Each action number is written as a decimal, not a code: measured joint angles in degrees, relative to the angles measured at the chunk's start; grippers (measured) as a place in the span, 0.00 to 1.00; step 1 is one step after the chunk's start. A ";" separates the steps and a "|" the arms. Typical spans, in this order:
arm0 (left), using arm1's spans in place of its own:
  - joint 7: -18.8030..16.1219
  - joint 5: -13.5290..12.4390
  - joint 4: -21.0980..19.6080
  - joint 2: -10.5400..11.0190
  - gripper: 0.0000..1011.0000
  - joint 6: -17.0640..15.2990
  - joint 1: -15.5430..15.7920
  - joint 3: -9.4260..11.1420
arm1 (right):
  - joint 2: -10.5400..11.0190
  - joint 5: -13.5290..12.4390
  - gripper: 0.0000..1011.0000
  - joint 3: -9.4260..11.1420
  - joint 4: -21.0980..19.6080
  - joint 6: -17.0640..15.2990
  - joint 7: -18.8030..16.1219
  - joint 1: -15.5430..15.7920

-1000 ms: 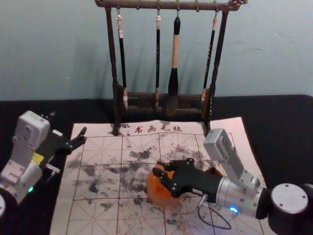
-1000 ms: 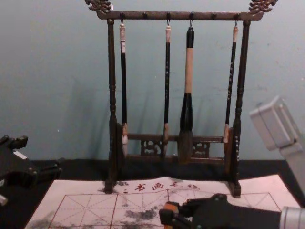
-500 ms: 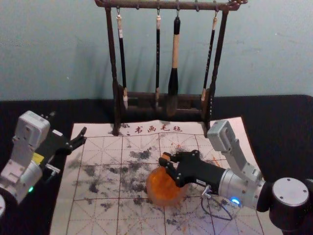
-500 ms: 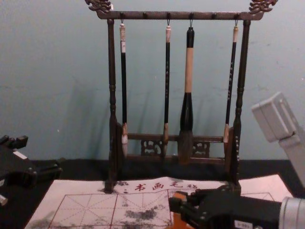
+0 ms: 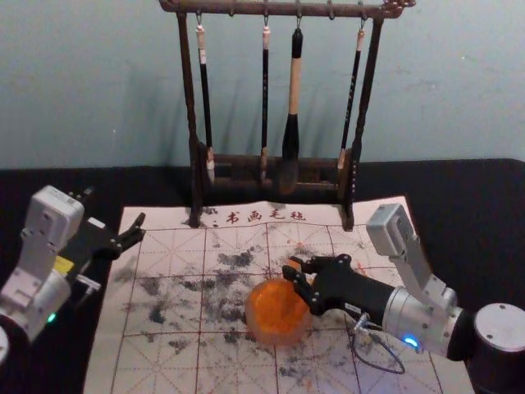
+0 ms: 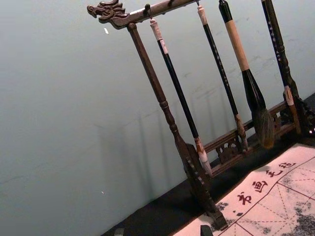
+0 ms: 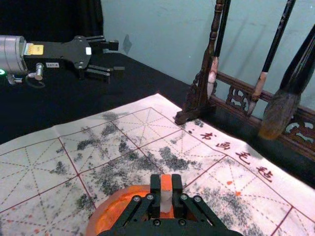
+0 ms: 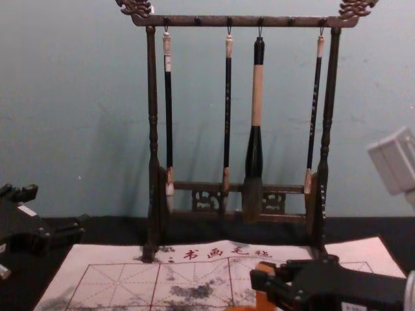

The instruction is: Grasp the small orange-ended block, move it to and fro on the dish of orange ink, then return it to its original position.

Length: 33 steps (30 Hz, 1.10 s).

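In the head view, the right gripper [image 5: 293, 267] is held by the dish's [image 5: 276, 339] far right rim; the left [image 5: 115, 210] is parked, wide open, by the smudged mat [image 5: 168, 246]. In the right wrist view, the block [image 7: 166, 194] is pinched upright. In the chest view, the rack [image 8: 153, 97] is backed by a wall [image 8: 78, 97].

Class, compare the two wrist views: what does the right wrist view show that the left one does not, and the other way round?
Right wrist view: the block held in the right gripper, and the ink dish.
Left wrist view: the rack's carved end and a fourth brush.
Both: the mat, the thick brush and the left gripper.
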<state>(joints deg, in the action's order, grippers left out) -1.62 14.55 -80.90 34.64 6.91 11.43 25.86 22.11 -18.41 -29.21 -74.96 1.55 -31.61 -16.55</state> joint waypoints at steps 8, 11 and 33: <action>0.00 0.00 0.00 0.00 0.99 0.00 0.00 0.00 | 1.29 -1.29 0.08 0.77 -2.43 -0.47 -0.27 2.25; 0.00 -0.01 0.00 0.00 0.99 0.00 0.00 0.00 | 1.73 -1.81 0.08 0.91 -3.48 -0.64 -0.55 2.95; 0.00 0.00 0.00 0.00 0.99 0.00 0.00 0.00 | 1.94 -1.73 0.08 -2.22 -5.69 -0.06 -2.36 3.22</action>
<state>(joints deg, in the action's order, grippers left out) -1.62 14.55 -80.90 34.64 6.91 11.43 25.86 24.05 -20.14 -31.43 -80.65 1.49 -33.97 -13.33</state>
